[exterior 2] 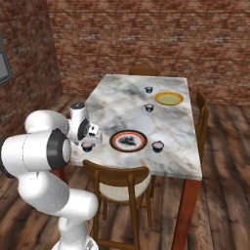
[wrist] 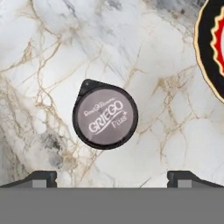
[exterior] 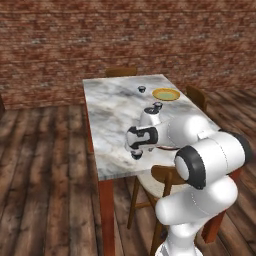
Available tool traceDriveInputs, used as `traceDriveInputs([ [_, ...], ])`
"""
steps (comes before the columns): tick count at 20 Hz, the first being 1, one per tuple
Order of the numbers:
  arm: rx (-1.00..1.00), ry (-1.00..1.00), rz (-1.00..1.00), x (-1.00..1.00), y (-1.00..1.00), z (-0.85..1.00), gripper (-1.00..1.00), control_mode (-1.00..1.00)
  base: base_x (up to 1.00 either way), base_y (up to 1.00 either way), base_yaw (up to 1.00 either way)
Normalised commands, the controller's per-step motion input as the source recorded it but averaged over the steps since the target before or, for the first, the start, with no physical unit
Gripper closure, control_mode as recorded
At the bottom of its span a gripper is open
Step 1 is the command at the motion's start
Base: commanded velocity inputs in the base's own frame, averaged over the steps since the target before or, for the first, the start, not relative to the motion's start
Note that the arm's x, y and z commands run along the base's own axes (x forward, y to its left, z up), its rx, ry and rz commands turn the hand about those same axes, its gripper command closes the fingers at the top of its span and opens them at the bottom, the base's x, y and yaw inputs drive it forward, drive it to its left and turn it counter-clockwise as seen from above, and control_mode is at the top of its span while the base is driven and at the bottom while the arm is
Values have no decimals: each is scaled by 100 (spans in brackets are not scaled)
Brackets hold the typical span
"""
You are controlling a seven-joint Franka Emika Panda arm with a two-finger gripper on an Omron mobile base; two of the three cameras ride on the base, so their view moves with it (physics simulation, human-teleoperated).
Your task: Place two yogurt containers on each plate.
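Observation:
Straight below my open gripper point(wrist: 112, 177) a yogurt container point(wrist: 105, 114) stands on the marble, its grey lid reading "GRIEGO". The cup lies ahead of the two fingertips point(wrist: 41, 177), which are spread wider than it and touch nothing. From the right base view, the gripper point(exterior 2: 88, 140) hovers over that cup point(exterior 2: 87, 145), left of the red-rimmed plate point(exterior 2: 128, 140). Another yogurt container point(exterior 2: 157, 146) sits right of that plate. Two more point(exterior 2: 149, 107) point(exterior 2: 148, 89) stand near the yellow-orange plate point(exterior 2: 169, 98), which holds nothing. The red-rimmed plate's edge point(wrist: 210, 48) shows at the upper right of the hand view.
The marble table point(exterior 2: 127, 102) has a wooden chair point(exterior 2: 117, 178) tucked in at its near edge, right under my arm. Other chairs stand at the right side point(exterior 2: 201, 110) and the far end point(exterior 2: 144, 71). A brick wall closes the back.

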Motion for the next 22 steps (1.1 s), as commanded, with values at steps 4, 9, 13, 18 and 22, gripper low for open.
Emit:
traceDriveInputs([
  [4,0,0,0,30,18,-14,-100,-100,0,0,0],
  [9,0,0,0,22,12,-18,-100,-100,0,0,0],
  [13,0,0,0,2,0,-28,-100,-100,0,0,0],
  [18,0,0,0,5,0,-12,-100,-100,0,0,0],
  [22,0,0,0,6,0,-9,-100,-100,0,0,0],
])
